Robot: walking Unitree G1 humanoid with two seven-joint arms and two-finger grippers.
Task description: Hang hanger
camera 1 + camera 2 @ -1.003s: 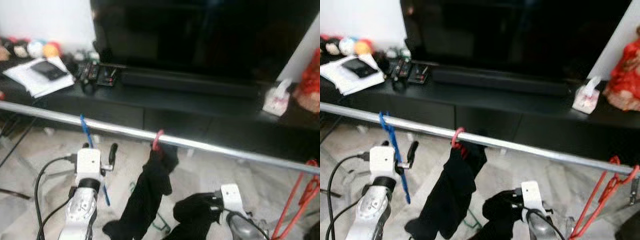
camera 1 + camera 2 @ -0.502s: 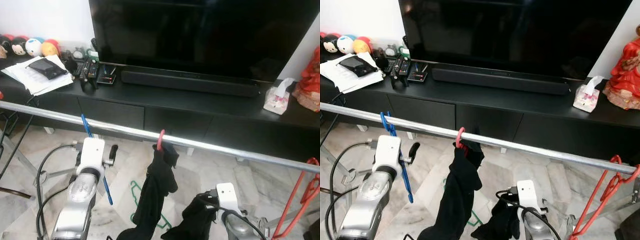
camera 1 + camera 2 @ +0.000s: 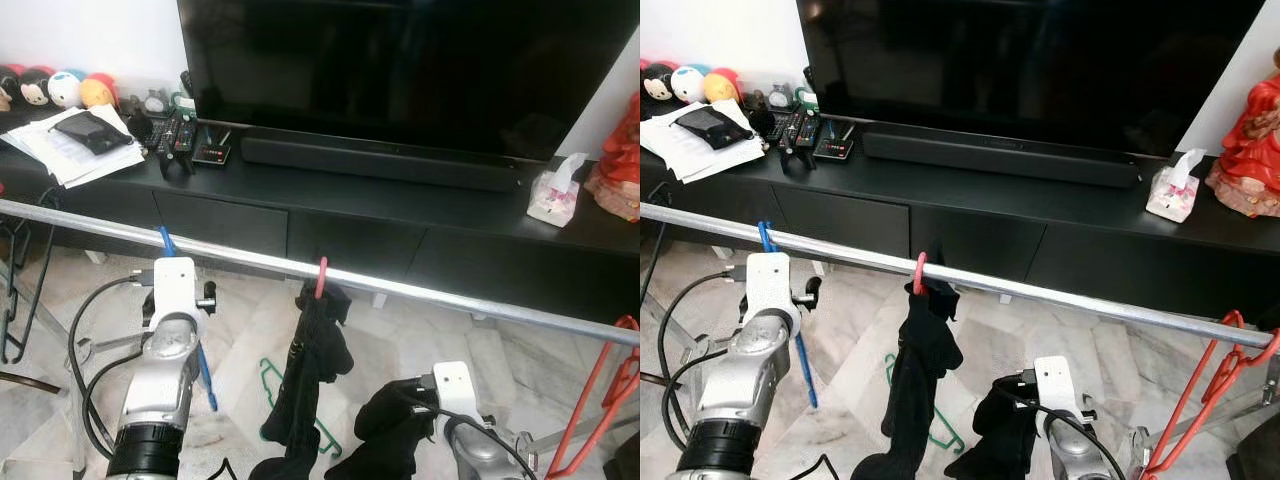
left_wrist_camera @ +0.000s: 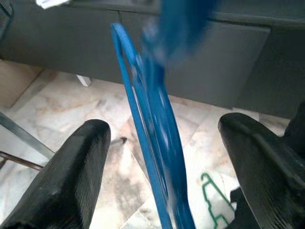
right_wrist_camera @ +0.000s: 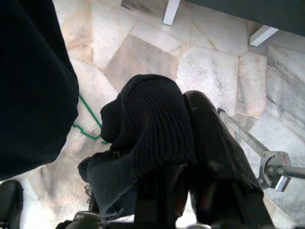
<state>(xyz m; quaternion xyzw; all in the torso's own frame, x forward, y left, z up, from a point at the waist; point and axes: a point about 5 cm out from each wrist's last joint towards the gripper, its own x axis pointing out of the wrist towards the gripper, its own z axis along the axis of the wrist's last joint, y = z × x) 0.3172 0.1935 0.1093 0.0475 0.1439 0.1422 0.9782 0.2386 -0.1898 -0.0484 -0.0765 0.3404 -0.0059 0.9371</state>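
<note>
**Blue hanger on the rail, left hand open around it**

Nearest, below the metal rail (image 3: 420, 295), the right hand (image 5: 190, 157) stays clamped on a black knit garment (image 5: 147, 129). Left of it, the left hand (image 4: 162, 157) now has its fingers (image 4: 71, 176) spread apart, the blue hanger (image 3: 185, 300) passing between them untouched; half a second ago it sat farther from the rail. The hanger's hook sits over the rail, left of the pink hanger (image 3: 320, 278) carrying dark clothing (image 3: 310, 380). A green hanger (image 3: 285, 395) lies on the floor beneath. Beyond the rail stands the black worktop (image 3: 400, 205) with the television (image 3: 400, 70). The hanging isn't done yet; the left hand should next close on the hanger.
</note>
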